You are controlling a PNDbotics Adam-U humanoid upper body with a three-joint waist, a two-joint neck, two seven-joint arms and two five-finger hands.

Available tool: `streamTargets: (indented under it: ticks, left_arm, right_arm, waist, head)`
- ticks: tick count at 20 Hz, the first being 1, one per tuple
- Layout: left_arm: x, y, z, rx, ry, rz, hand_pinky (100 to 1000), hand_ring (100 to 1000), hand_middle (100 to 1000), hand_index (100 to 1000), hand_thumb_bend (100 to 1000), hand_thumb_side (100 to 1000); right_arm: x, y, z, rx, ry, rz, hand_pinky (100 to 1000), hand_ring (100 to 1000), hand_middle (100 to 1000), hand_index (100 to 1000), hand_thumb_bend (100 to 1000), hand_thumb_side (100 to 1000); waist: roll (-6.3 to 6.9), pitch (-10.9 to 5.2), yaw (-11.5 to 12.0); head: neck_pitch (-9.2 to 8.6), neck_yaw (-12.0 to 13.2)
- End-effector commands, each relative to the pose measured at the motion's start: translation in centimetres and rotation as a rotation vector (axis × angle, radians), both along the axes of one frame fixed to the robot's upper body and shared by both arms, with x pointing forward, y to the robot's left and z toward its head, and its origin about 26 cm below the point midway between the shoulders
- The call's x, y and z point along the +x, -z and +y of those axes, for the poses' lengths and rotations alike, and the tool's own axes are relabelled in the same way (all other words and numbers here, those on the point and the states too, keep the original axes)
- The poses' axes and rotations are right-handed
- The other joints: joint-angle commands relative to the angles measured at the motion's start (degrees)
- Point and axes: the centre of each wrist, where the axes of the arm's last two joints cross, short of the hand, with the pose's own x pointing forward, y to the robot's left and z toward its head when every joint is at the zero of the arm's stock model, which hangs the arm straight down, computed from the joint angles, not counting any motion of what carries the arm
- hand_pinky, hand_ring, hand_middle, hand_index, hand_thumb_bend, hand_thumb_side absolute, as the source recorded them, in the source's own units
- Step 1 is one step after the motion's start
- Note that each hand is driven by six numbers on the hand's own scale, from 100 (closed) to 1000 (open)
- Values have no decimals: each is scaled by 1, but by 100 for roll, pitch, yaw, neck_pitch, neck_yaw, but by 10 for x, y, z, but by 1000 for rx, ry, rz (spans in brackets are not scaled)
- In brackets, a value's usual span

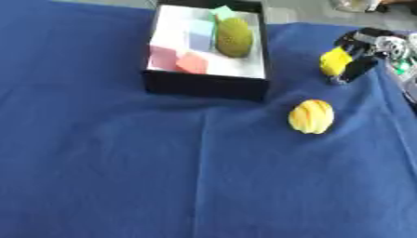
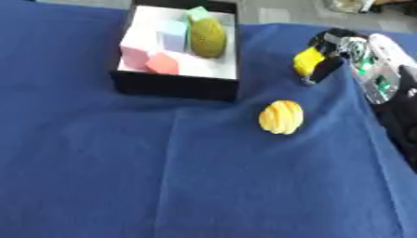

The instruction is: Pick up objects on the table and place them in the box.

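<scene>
A black box [image 1: 204, 86] with a white inside stands at the far middle of the blue cloth. It holds an olive-green oval fruit [image 1: 234, 37], a red block [image 1: 192, 63], a pink block [image 1: 163, 56], a pale blue block [image 1: 200, 35] and a green piece [image 1: 222, 12]. A yellow ribbed bread roll lies on the cloth, right of the box's near corner. My right hand [image 2: 330, 56] comes in from the right edge, fingers curled round a small yellow object [image 2: 308, 60], just above the cloth. The left hand is in neither view.
The blue cloth [image 1: 122, 162] covers the whole table, with wide bare cloth in front and to the left. My right forearm [image 2: 383, 74] runs along the right edge. Beyond the cloth's far edge, something pale [image 1: 354, 4] shows at the upper right.
</scene>
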Motion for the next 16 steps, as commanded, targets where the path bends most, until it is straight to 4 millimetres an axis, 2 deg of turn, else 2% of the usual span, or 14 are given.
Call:
streamTargets:
  ticks: [1,5,8,16]
  left_arm:
    - [-3,-13,-3,20,11,-42,765,791,776,807,100,621]
    - [-4,-13,-2,20,9,-44,764,790,775,806,100,622]
    - [-4,-14,-3,22,12,-44,766,789,776,806,100,623]
    - [-4,-12,-1,30,7,-37,767,789,777,806,100,621]
  right_arm:
    - [-1,-12,-11,17,53,-55,901,851,822,913,496,144]
    - [0,-12,-17,26,95,-80,897,846,817,906,468,126]
    - [0,-15,-19,34,119,-101,882,830,777,876,416,100]
    - [-4,-29,-15,57,109,-136,844,765,687,810,312,100]
  waist:
    - [88,8,28]
    - [89,55,56]
    - [85,74,59]
    - [75,21,5]
  head:
    - [-133,-71]
    - [-201,-84]
    - [-218,-86]
    - [-112,-58]
